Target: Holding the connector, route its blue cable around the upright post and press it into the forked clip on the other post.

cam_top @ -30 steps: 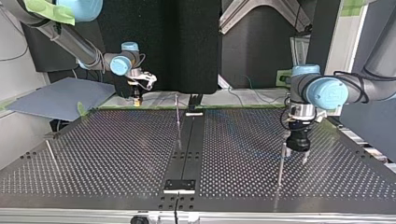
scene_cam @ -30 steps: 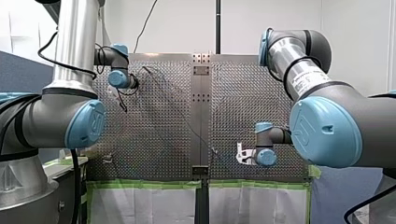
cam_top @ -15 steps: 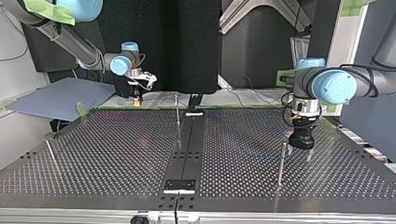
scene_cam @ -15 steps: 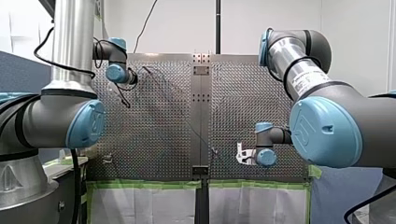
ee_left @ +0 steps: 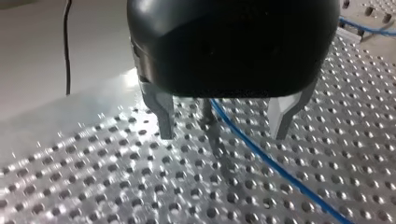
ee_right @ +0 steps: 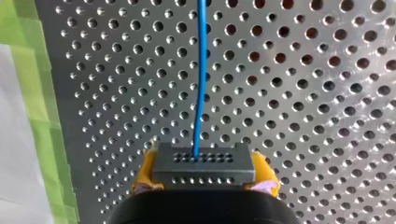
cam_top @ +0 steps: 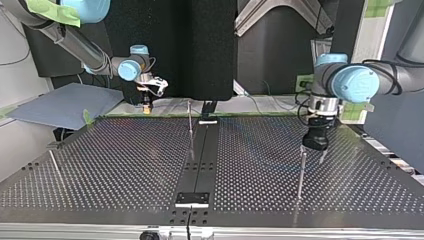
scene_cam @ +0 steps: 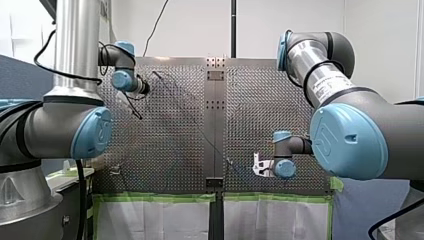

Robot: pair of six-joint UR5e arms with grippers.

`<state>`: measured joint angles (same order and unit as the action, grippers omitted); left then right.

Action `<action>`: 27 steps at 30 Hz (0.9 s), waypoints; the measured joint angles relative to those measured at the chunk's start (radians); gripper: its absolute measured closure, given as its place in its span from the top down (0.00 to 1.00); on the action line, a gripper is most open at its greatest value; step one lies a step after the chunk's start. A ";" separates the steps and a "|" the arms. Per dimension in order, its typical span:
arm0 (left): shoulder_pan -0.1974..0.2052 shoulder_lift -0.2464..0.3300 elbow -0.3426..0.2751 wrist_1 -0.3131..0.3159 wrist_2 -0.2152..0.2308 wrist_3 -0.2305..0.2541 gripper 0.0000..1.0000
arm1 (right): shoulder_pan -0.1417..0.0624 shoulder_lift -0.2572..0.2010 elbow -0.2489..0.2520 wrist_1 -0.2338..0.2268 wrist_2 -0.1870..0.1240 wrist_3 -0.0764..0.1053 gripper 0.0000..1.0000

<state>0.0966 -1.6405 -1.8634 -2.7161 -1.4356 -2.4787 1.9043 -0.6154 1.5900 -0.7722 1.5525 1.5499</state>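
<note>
Nearest the arms' shoulders, at the close edge of the counter [ee_right: 303,93], the right tool [ee_right: 204,169] is clamped on the connector [ee_right: 204,158] — yellow pads [ee_right: 145,171] pressed to both ends of the dark block, a firm-looking hold. The blue cable [ee_right: 201,74] leaves the connector's face and runs straight out ahead over the perforated plate, fairly taut by the look of it. A little further out stands the centre post [cam_top: 190,122], thin and upright; the cable's path past it is too fine to make out in the top view. Then the far end — the left tool [ee_left: 223,131] hangs low over the far post [ee_left: 208,122], its metal fingers [ee_left: 163,116] spread wide and gripping nothing, with post and cable both between them. The cable passes just beside that post; whether it touches cannot be told, nor whether this tip is the forked one.

Now the dangers, as a judgement. The spread fingers leave little room, so a descent slightly off line could knock or bend the thin post, or trap the cable against the counter. If the right tool draws the line tighter, the strain lands where the cable enters the connector. Too slack, and the cable could ride up over a post's top.
</note>
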 joint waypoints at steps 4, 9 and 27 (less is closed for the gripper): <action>0.000 0.032 -0.012 0.000 -0.003 -0.011 1.00 | 0.000 0.000 0.000 0.000 0.000 0.000 0.00; -0.003 0.050 -0.029 0.000 -0.001 -0.015 1.00 | 0.000 0.000 0.000 0.001 0.000 0.000 0.00; 0.024 0.176 -0.024 -0.102 -0.008 0.095 1.00 | 0.000 0.000 0.000 0.003 0.000 0.000 0.00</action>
<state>0.1209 -1.4643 -1.8873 -2.8182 -1.4441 -2.3841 1.9045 -0.6157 1.5898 -0.7688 1.5525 1.5496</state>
